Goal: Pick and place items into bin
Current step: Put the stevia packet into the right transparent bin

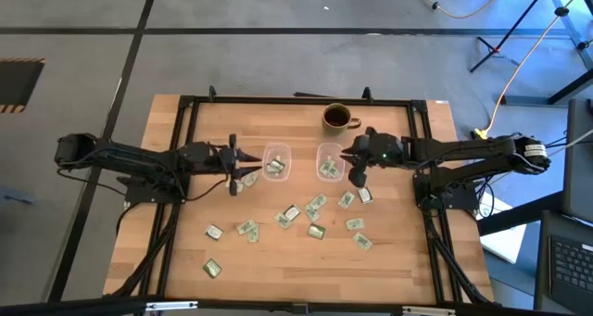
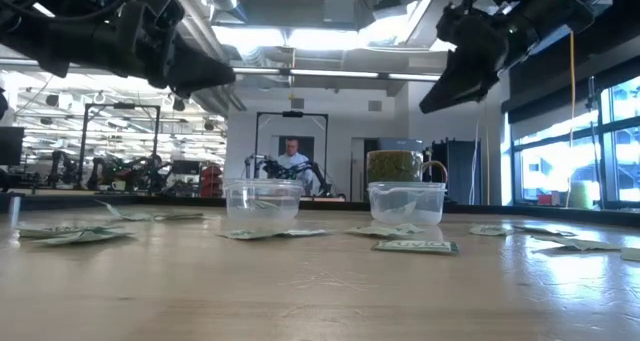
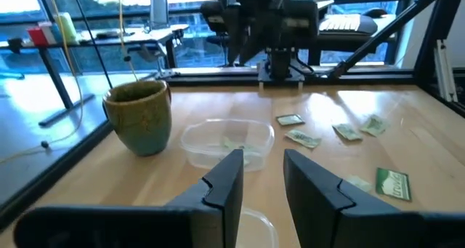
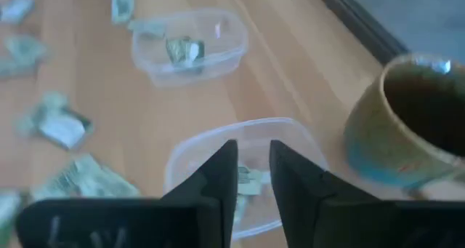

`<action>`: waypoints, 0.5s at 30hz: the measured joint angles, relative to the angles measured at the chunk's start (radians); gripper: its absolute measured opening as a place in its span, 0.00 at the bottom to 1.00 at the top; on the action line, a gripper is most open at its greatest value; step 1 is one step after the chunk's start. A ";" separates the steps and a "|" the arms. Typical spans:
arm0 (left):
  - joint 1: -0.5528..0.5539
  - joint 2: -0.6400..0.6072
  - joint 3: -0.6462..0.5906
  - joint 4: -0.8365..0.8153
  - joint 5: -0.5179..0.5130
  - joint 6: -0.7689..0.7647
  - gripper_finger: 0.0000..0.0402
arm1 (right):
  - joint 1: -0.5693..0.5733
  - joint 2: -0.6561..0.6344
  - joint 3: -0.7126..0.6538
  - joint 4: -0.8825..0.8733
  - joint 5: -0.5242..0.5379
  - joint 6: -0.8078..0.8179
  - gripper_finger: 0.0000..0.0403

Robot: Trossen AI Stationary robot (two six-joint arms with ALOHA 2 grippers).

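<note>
Small flat pale green and white packets [image 1: 316, 231] lie strewn over the near half of the wooden counter [image 1: 176, 260], a few already inside two clear plastic bins.

Nearest lie the thin, crinkled loose packets; beyond them stand the left clear bin [image 1: 276, 161] and the right clear bin [image 1: 331, 162], shallow, rounded and see-through, then the glazed brown mug [image 1: 336, 118]. The left pincer [image 1: 243, 162] hovers beside its bin, the right pincer [image 1: 355, 170] above its own, both with fingers slightly parted and nothing between them. I judge this a pause between placements; next, a pincer must descend squarely onto a flat loose packet.
</note>
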 joint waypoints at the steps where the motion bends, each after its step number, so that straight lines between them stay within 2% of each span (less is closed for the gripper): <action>1: 0.000 0.000 0.000 -0.006 0.000 -0.004 0.24 | 0.000 0.000 0.000 -0.007 -0.024 0.034 0.21; 4: 0.000 0.001 0.000 -0.008 0.000 -0.015 0.24 | 0.019 0.007 0.000 -0.027 -0.196 0.041 0.21; 5: 0.000 0.001 0.000 -0.009 0.000 -0.022 0.24 | 0.038 0.016 0.000 -0.026 -0.220 0.023 0.21; 11: 0.000 0.001 0.000 -0.010 0.001 -0.028 0.24 | 0.148 0.128 0.000 -0.038 -0.177 -0.191 0.21; 15: 0.000 0.001 0.000 -0.018 0.001 -0.028 0.24 | 0.198 0.199 0.000 -0.058 -0.181 -0.207 0.21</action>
